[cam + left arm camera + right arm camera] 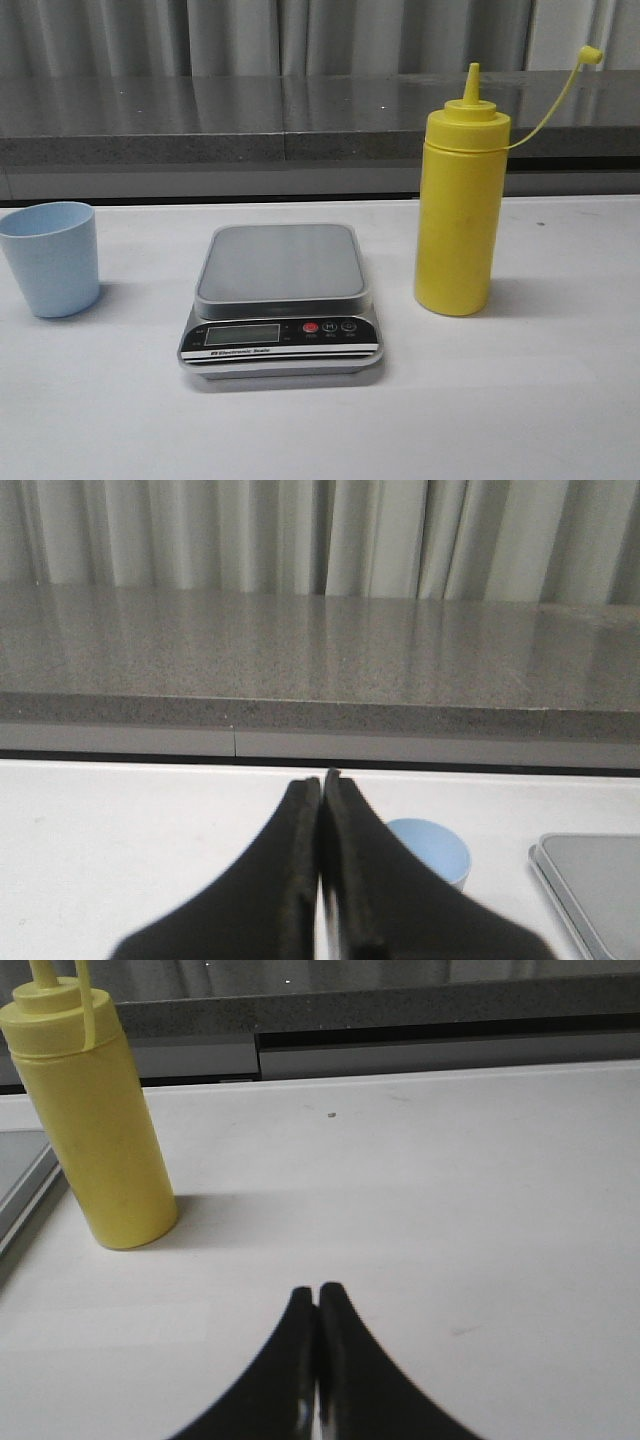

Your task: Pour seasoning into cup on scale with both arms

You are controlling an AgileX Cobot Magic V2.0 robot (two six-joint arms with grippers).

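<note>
The yellow seasoning bottle (460, 215) stands upright on the white table, right of the scale (281, 300), its cap hanging open on a thin tether (590, 55). The scale's grey platform is bare. The pale blue cup (50, 257) stands on the table at the far left, off the scale. Neither gripper shows in the front view. My left gripper (321, 780) is shut and empty, with the cup (432, 848) just beyond it and the scale's corner (595, 880) to the side. My right gripper (317, 1292) is shut and empty, well short of the bottle (95, 1120).
A grey stone ledge (200, 125) runs along the back of the table, with pale curtains behind it. The white tabletop (520, 400) stretches in front of and to the right of the bottle.
</note>
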